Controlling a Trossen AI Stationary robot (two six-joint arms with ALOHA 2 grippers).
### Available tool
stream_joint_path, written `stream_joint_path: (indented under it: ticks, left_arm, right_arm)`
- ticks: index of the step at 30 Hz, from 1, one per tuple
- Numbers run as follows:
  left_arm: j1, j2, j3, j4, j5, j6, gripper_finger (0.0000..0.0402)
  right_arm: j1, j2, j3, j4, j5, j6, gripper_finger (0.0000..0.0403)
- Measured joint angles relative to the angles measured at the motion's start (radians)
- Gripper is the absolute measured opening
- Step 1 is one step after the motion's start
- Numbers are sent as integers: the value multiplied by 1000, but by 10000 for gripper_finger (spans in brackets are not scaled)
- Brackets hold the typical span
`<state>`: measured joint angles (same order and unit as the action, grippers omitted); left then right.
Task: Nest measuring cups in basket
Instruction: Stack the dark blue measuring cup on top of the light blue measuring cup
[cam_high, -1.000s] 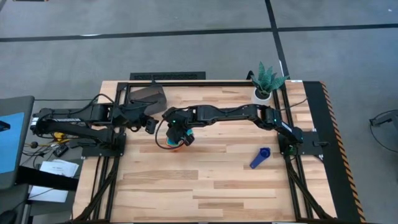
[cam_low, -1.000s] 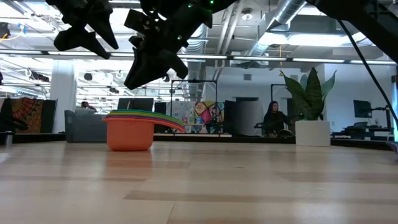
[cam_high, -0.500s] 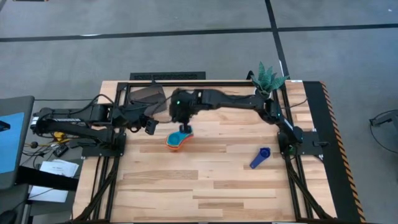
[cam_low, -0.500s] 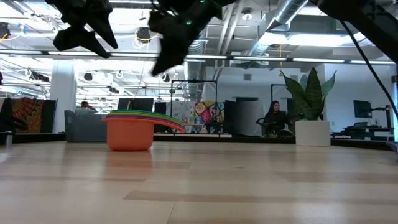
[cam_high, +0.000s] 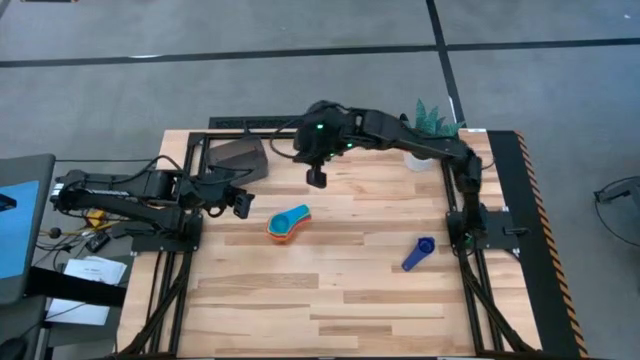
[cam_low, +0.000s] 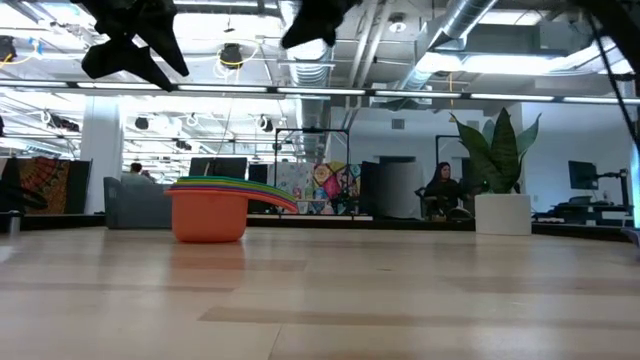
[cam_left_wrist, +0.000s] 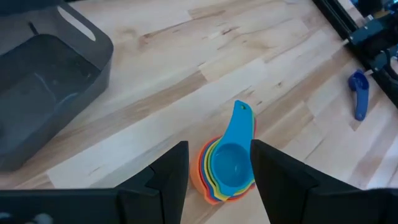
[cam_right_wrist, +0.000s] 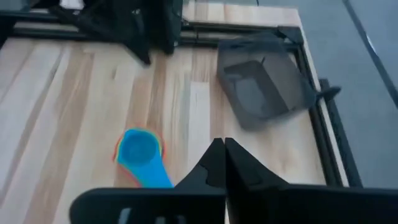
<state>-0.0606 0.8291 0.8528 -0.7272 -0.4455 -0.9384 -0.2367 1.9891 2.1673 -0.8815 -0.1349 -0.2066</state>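
The right hand (cam_high: 316, 177), fingers pressed together and empty, has lifted away from the nested stack of coloured plastic measuring cups (cam_high: 288, 223) on the wooden counter (cam_high: 340, 300), light blue on top. The left hand (cam_high: 241, 203) waits open beside it. The dark blue cup (cam_high: 418, 253) lies well apart; the dark grey bin (cam_high: 238, 159) holds nothing.

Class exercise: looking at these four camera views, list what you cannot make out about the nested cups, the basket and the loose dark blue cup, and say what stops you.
- Nested cups: the low view shows only coloured rims; lower cups' bowls are hidden inside the orange cup.
- Basket: left wrist view cuts off part of it at the frame edge.
- Dark blue cup: too small in the high view to read its bowl; only a sliver shows at the right edge of the low view.
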Motion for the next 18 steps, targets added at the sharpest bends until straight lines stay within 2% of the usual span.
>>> stream_joint_path:
  ticks: [5, 13, 18]
  left_arm:
    - [-2, 0, 0, 7, -17, -6, 160]
    - [-2, 19, 0, 67, -39, 25, 160]
    - [2, 69, 0, 184, -38, 123, 160]
  right_arm:
    - [-2, -112, -170, 79, 1, 45, 16]
    - [1, -371, -666, 401, 10, 220, 6]
    - [41, -536, -889, 473, 141, 362, 14]
